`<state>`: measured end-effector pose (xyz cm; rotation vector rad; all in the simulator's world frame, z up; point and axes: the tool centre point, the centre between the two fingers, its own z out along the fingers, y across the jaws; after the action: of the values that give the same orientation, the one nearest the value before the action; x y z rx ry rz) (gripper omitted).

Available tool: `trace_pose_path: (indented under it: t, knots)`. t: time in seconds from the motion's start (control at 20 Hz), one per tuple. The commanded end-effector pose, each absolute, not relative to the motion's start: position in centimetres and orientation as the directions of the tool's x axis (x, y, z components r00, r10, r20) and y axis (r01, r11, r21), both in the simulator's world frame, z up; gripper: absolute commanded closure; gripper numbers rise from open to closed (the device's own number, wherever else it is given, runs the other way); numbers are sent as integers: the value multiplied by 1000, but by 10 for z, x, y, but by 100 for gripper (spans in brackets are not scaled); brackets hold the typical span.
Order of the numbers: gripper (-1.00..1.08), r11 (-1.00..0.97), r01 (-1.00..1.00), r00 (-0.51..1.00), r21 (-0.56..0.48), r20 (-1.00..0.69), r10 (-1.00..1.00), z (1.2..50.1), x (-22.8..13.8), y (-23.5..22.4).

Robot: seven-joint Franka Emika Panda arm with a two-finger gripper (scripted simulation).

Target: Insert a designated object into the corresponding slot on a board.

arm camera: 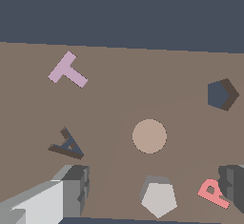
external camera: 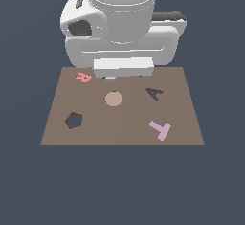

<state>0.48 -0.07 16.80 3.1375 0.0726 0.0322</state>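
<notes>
The brown board lies flat with a pink R, a tan disc, a purple T, a dark A-shaped cut-out and the dark pentagon slot. In the wrist view the slot lies beyond the disc. A light grey pentagon block rests on the board between my two fingers, which stand wide apart and clear of it. My gripper is open. In the exterior view the gripper hangs low over the board's far edge and hides most of the block.
The arm's big white body fills the space above the board's far edge. Around the board there is only flat dark blue ground. The R lies close to one finger.
</notes>
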Motion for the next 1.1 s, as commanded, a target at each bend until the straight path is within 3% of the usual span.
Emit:
trace_pose_path:
  t: [0.0, 0.5, 1.05]
  knots:
    - [-92, -999, 46, 999, 4, 20, 46, 168, 5, -1]
    - [-92, -1000, -23, 1000, 3, 17, -23, 148, -12, -12]
    - [-92, -971, -238, 971, 2, 7, -238, 86, -68, -40]
